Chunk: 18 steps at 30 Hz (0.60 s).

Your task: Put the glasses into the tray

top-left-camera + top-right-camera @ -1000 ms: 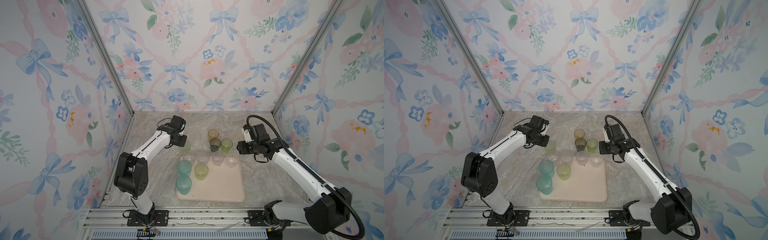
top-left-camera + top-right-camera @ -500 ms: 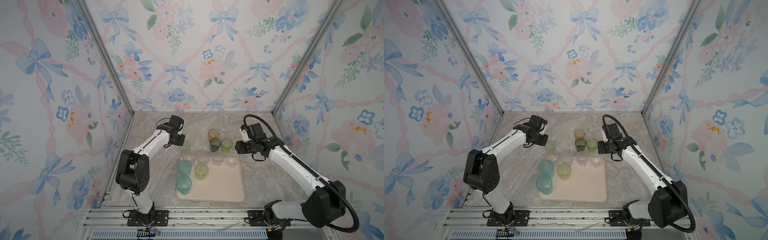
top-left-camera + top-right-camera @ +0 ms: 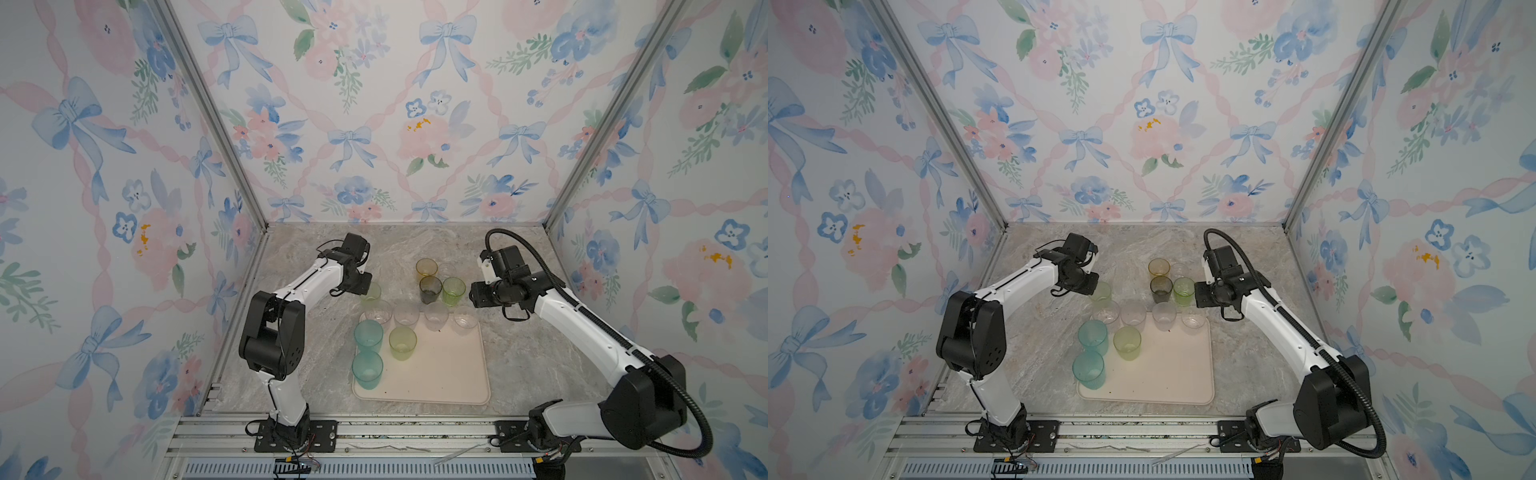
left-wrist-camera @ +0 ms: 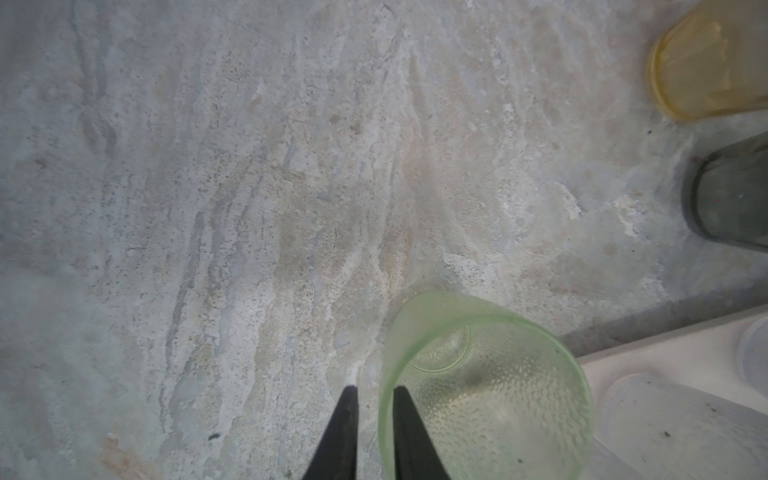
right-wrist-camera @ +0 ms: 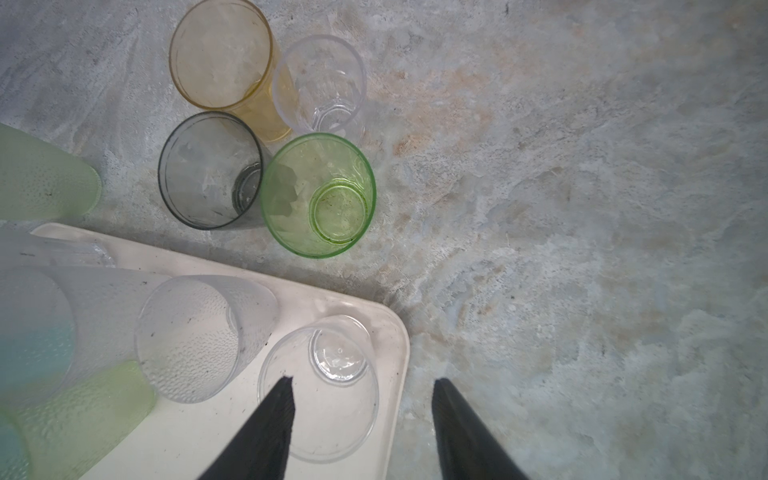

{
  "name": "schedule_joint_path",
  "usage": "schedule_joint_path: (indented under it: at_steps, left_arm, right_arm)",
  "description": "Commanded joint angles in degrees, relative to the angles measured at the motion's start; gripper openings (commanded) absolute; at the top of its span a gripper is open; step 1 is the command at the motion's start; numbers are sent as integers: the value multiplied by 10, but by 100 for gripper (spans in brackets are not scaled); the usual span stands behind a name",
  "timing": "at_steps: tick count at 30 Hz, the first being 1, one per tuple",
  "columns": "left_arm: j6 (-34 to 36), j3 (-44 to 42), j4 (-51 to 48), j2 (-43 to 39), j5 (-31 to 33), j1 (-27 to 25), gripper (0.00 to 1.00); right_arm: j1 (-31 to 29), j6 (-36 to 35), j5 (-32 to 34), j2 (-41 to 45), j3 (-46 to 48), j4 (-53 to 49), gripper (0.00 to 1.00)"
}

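Three walls close the space in, the back wall (image 3: 374, 124), left wall (image 3: 83, 208) and right wall (image 3: 685, 208). All carry the same wallpaper: blue bows, pink ribbons crossing in a lattice, pink and blue flowers on a pale ground (rather like a nursery). Two slanted aluminium posts, the left post (image 3: 208, 108) and the right post (image 3: 602, 112), mark the far corners. The tabletop (image 3: 415, 245) is grey-beige, veined like marble. Along its near edge run aluminium rails (image 3: 415, 432), with a slotted strip (image 3: 374, 469) nearer still. The light is soft and even.
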State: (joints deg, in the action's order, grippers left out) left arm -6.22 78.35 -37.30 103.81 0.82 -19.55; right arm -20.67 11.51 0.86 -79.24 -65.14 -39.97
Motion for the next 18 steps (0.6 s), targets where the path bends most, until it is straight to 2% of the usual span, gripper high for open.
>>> schedule_joint_path:
  at_steps: [1,10,18]
  left_arm:
    - [5,14,3,14,1,2,16]
    - [5,17,3,16,3,3,0]
    - [6,20,3,6,4,3,0]
  right_arm:
    - [5,-6,-4,-9,-20,2,57]
    - [5,-5,-6,-15,-21,3,57]
    - [5,-5,-9,-20,-24,5,57]
